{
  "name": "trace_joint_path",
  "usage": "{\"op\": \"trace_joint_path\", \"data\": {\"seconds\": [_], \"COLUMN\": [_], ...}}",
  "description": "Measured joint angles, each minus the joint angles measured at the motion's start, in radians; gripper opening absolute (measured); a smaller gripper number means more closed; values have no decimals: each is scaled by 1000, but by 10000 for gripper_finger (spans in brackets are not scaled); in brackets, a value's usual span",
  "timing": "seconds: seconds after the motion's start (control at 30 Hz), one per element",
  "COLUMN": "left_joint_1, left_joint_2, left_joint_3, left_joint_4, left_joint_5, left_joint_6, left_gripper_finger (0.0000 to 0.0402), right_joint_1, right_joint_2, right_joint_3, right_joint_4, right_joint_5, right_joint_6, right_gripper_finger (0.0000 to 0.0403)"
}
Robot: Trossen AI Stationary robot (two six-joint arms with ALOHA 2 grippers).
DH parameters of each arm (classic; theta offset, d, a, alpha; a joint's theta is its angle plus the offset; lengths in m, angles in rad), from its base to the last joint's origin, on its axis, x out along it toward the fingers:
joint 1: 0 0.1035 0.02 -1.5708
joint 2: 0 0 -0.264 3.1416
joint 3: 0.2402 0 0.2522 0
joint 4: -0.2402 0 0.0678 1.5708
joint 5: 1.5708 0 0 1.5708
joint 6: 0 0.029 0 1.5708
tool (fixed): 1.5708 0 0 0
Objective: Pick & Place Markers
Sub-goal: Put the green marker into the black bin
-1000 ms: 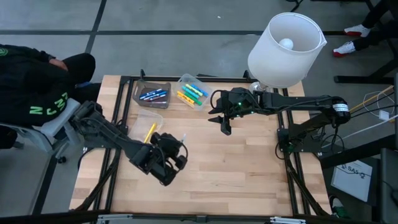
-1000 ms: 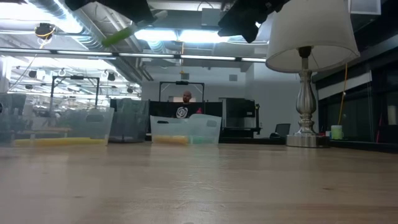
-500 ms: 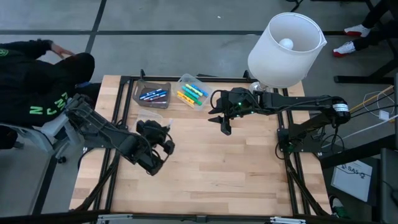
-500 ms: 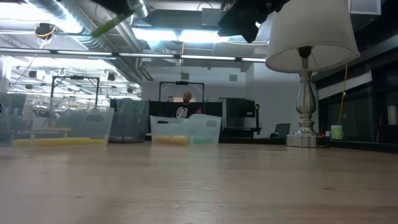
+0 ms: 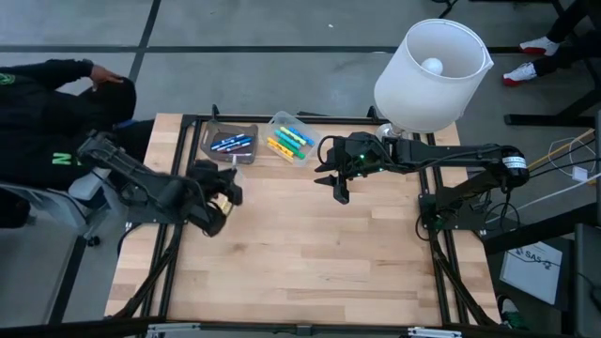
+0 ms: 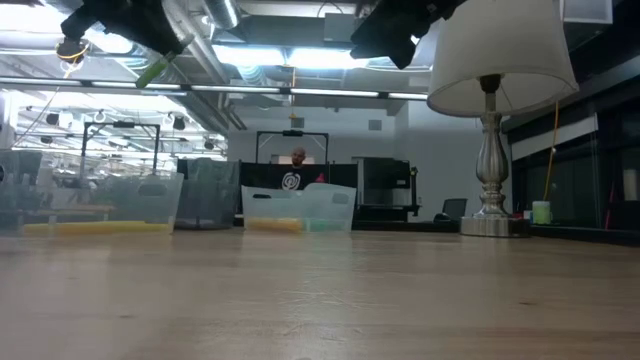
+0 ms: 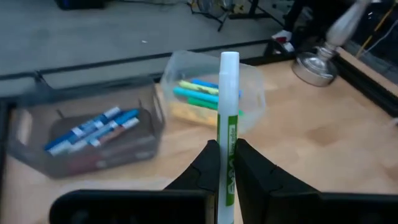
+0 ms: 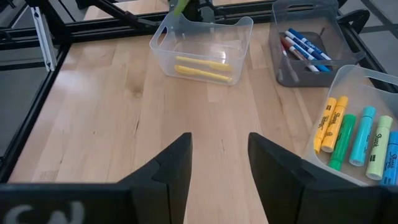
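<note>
Wooden worktop (image 5: pixel 310 244) carries a white lamp (image 5: pixel 430 75) at its far right corner and three clear containers along the far edge toward the left side. The first container (image 8: pixel 202 50) holds two yellow markers (image 8: pixel 199 68). The grey container (image 5: pixel 228 143) holds blue markers (image 5: pixel 231 144). The third container (image 5: pixel 290 137) holds mixed markers (image 5: pixel 289 139) in yellow, green and blue.

The left gripper (image 5: pixel 218 188) is above the left side of the worktop, near the first container. Its fingers (image 7: pixel 208 168) are closed on a green marker (image 7: pixel 227 143), which stands upright between them.

The right gripper (image 5: pixel 340 192) hangs above the middle of the worktop with its fingers (image 8: pixel 168 171) apart and nothing between them.
</note>
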Motion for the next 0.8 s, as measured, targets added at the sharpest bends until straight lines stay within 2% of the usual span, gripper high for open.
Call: {"op": "trace_joint_path", "data": {"seconds": [0.3,0.43,0.63,0.8], "left_joint_1": [150,207,270,331], "left_joint_2": [-175,-233,-271,-280], "left_joint_3": [-2,-2,-2,-2], "left_joint_4": [3,52,197,244], "left_joint_5": [-2,0,52,111], "left_joint_6": [313,492,777,921], "left_gripper_finger": [22,22,22,22], "right_joint_1": [0,0,0,0], "right_joint_2": [0,0,0,0], "right_joint_3": [0,0,0,0], "right_joint_4": [0,0,0,0], "right_joint_5": [0,0,0,0], "right_joint_6": [0,0,0,0], "right_gripper_finger": [156,156,156,156]}}
